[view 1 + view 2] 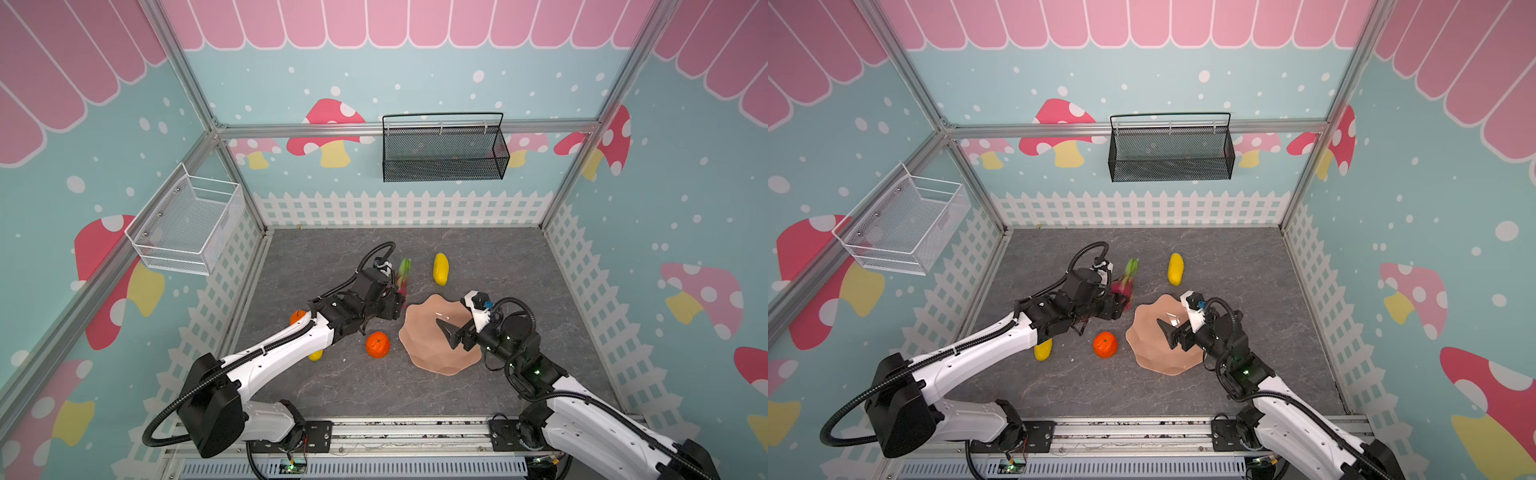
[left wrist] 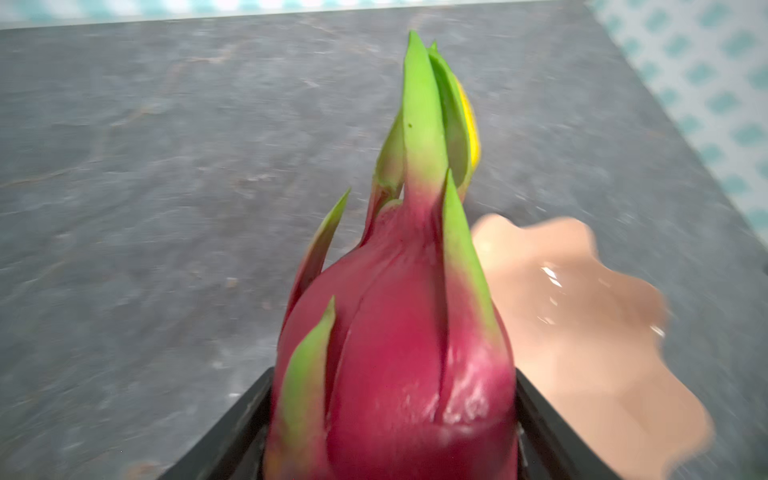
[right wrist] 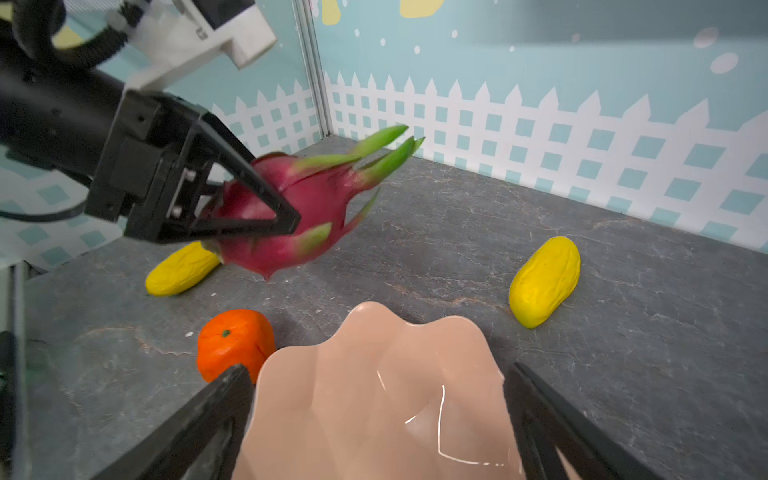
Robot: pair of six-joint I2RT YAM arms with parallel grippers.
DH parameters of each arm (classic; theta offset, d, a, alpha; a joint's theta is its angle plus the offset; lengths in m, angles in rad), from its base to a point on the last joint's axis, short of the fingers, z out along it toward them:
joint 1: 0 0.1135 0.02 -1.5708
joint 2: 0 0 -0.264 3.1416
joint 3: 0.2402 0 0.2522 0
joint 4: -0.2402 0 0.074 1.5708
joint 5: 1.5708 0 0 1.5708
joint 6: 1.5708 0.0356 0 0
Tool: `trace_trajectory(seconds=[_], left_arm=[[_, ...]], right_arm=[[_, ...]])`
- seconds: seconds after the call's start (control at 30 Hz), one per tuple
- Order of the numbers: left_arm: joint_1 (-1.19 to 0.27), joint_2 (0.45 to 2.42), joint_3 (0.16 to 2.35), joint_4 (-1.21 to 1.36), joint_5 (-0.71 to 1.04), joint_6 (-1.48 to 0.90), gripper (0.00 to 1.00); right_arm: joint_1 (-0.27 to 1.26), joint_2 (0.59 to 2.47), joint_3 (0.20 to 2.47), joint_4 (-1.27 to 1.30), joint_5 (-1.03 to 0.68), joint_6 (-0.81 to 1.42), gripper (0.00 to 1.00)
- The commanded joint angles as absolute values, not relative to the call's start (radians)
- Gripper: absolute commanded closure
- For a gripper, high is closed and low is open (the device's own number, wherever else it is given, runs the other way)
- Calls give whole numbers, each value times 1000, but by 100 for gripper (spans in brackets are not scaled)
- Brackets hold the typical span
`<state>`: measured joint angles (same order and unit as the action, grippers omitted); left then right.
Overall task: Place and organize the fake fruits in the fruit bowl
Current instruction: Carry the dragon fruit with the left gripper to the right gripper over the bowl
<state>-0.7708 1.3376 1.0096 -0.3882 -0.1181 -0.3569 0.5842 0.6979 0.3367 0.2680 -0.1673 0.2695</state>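
Tabletop (image 1: 519,257) was grey and stone-patterned. Fruit bowl (image 1: 424,353) sat right of centre. Right claw (image 1: 446,334) hung over it, spread wide. Left claw (image 3: 266,208) pinched the dragon fruit (image 3: 316,199) by its magenta body, green tips pointing away, just off the bowl's far-left rim. One mango (image 1: 440,269) lay beyond the bowl. Second mango (image 1: 316,355) and one orange (image 1: 297,317) were half hidden under the left arm. Other orange (image 1: 377,345) sat near the bowl's left edge.
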Motion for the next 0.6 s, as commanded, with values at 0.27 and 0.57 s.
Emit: trace_trajectory(seconds=[0.27, 0.57], left_arm=[[-976, 1469, 1013, -249, -67, -367, 24], [-1041, 1662, 1114, -226, -125, -385, 25]], right_arm=[[583, 425, 251, -94, -239, 596, 2], [583, 373, 222, -110, -221, 609, 2]])
